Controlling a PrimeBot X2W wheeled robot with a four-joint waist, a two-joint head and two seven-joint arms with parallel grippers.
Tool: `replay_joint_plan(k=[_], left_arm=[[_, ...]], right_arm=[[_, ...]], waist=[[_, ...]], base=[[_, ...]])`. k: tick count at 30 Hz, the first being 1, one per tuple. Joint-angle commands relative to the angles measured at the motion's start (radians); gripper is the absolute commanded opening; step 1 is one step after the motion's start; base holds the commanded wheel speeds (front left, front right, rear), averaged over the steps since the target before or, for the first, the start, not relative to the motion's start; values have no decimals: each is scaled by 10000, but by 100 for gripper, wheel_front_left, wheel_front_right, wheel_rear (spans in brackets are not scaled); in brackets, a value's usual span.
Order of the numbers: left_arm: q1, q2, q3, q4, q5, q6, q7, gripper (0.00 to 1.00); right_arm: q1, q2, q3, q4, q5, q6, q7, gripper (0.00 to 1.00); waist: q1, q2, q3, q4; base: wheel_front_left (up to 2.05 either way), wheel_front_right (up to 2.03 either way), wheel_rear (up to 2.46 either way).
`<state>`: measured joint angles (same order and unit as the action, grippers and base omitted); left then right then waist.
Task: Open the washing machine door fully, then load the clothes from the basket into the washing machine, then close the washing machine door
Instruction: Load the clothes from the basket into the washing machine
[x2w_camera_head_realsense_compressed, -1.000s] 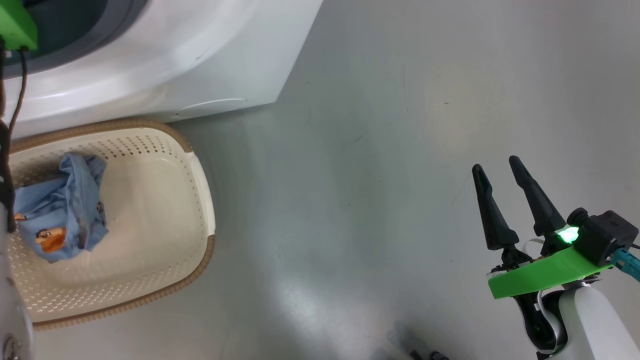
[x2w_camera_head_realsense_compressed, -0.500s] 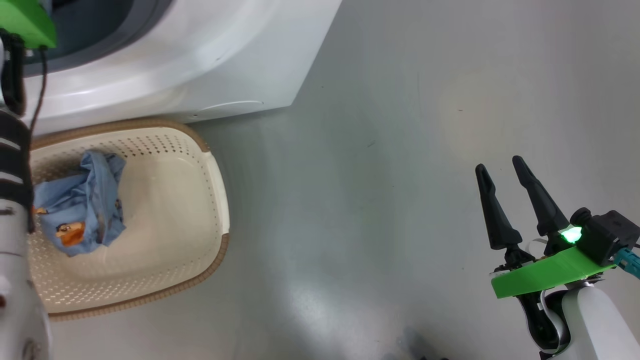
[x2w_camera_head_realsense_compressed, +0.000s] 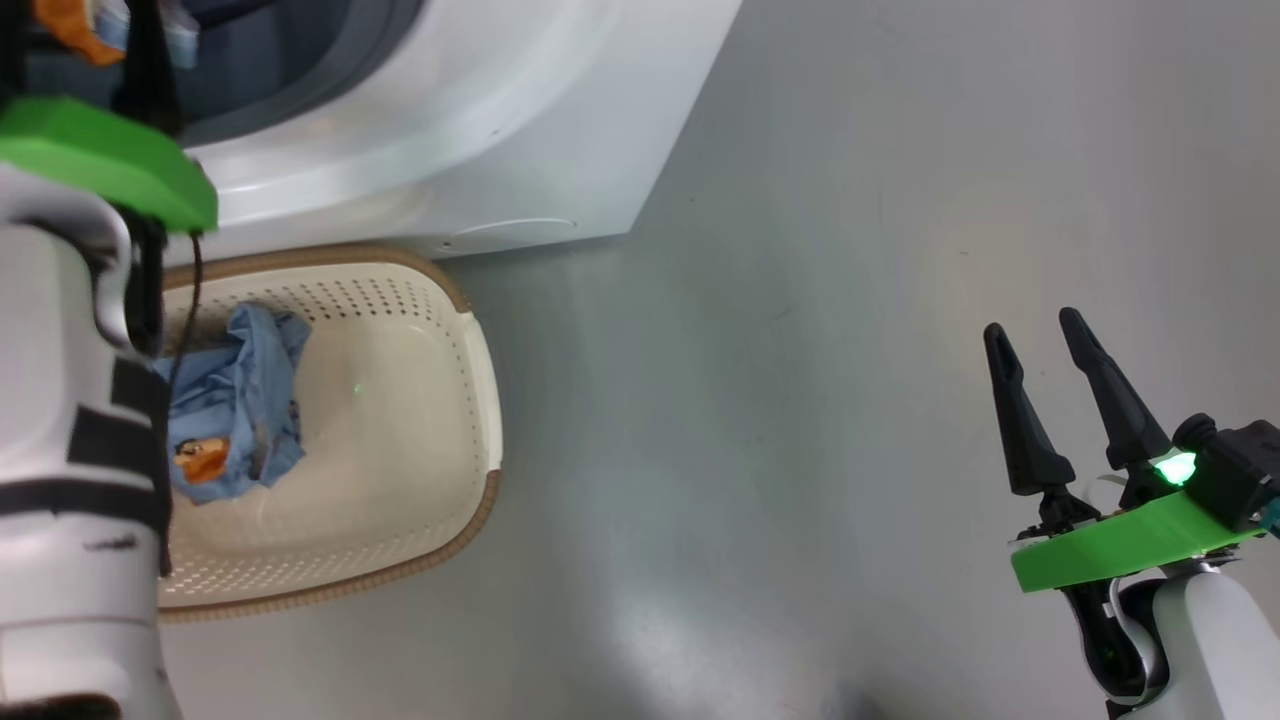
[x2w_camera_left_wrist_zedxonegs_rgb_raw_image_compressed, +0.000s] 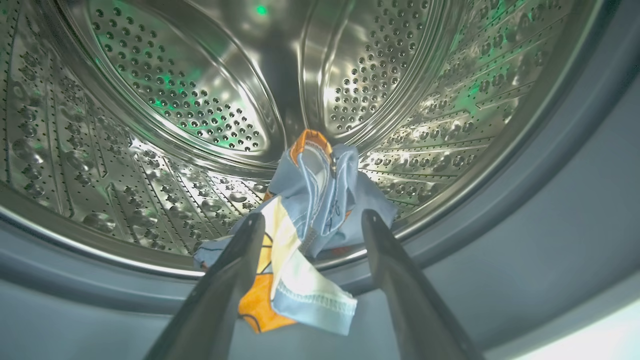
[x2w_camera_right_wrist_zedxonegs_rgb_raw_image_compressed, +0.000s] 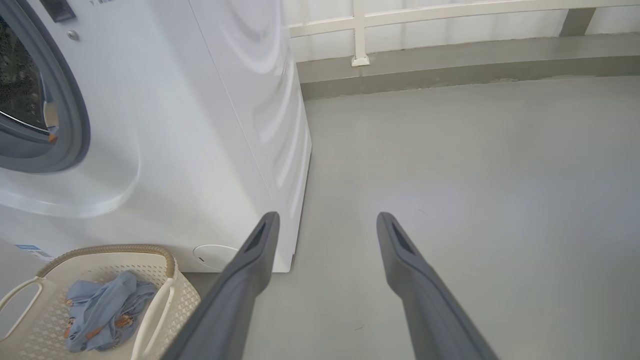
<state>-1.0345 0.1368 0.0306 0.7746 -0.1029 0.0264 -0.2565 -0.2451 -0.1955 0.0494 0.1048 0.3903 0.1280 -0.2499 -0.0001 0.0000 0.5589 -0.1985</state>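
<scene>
The left gripper (x2w_camera_left_wrist_zedxonegs_rgb_raw_image_compressed: 311, 215) is spread wide with nothing pinched. One garment (x2w_camera_left_wrist_zedxonegs_rgb_raw_image_compressed: 320, 185) is draped loose between its jaws, over the lip of the drum (x2w_camera_left_wrist_zedxonegs_rgb_raw_image_compressed: 150, 100). The right gripper (x2w_camera_head_realsense_compressed: 1032, 323) is open and empty. Another garment (x2w_camera_head_realsense_compressed: 235, 405), seen in the basket (x2w_camera_head_realsense_compressed: 485, 400) well apart from both jaws, is judged light and limp, best pinched at a raised fold.

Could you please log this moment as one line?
loading | left end effector: open, printed garment at drum lip | right end effector: open, empty | basket: blue clothes inside

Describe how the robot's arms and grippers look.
Both the right gripper and left gripper have two long, tapered dark fingers on a bright green wrist plate. The glossy white left forearm wears black bands, with a thin black cable.
</scene>
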Motion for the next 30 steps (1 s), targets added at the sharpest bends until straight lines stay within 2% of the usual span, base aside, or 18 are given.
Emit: replay_joint_plan(k=[1,17,30], left_arm=[[318,324,201,-386,-48,35,-53,100],[3809,-483,745,-2683,125,-82,-53,100],[6879,-783,1044,-4707,163,-118,-53,100]], right_arm=[[374,-212,105,-246,13,27,-118,100],[1105,-549,-247,-153,-146,27,-118,100],[1867,-740,-513,-95,-184,27,-118,100]], waist=[[1,0,-137,129],[1,0,-1344,786],[1,0,-2319,1169]], base=[[0,0,0],[0,0,0],[0,0,0]])
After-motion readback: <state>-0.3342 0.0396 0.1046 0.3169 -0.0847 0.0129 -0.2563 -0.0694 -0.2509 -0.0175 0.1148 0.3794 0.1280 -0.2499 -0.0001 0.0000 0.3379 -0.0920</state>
